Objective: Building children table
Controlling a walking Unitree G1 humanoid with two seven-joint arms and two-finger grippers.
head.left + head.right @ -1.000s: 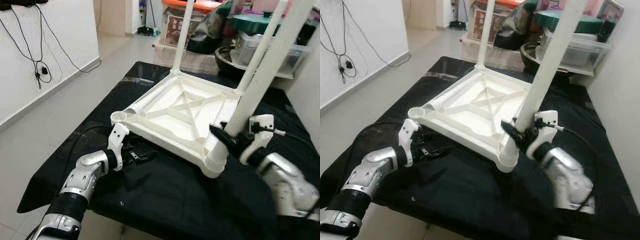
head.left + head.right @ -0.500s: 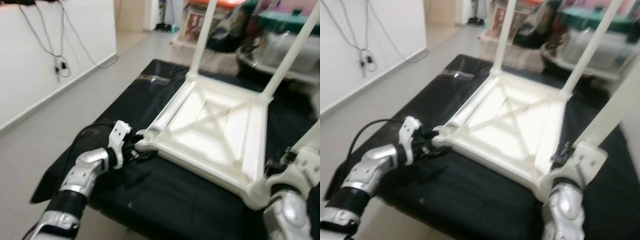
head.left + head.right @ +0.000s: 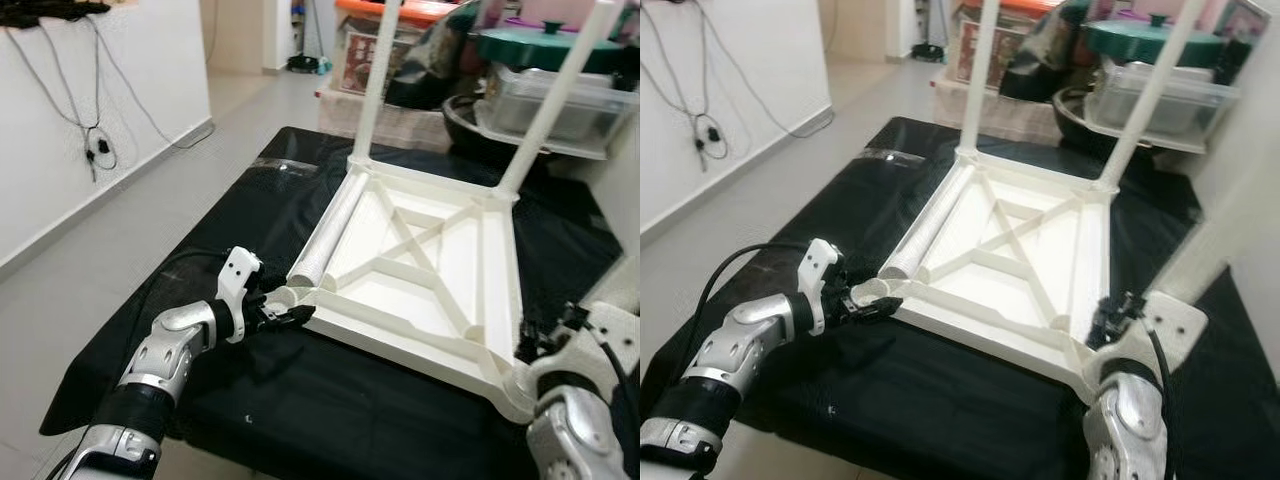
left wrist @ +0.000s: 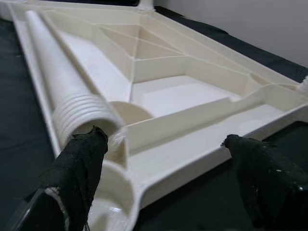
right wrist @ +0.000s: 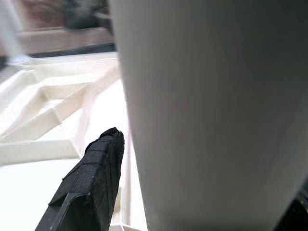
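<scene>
A white plastic table top [image 3: 400, 340] lies upside down on a black-covered table [image 3: 330, 420]. Two white legs [image 3: 372, 80] [image 3: 555, 95] stand in its far corners. A loose leg [image 3: 330, 235] with a threaded end lies inside along the left rim. My left gripper [image 3: 283, 312] is open at the near left corner, its fingers [image 4: 82, 159] straddling the corner socket. At the near right corner my right gripper [image 3: 1110, 325] is shut on a third leg [image 3: 1215, 235], which slants up from that corner. That leg [image 5: 216, 96] looms close beside one black finger [image 5: 91, 183].
Clear plastic bins [image 3: 550, 95], a teal-lidded pot [image 3: 540, 45] and bags crowd the back right. A white wall with hanging cables [image 3: 90, 140] runs along the left, with grey floor [image 3: 120, 250] between it and the table. The cloth's front edge [image 3: 250, 440] is close to me.
The view has shifted only slightly. My left gripper is still by the table top's near left corner. The right gripper still holds the leg at the near right corner.
</scene>
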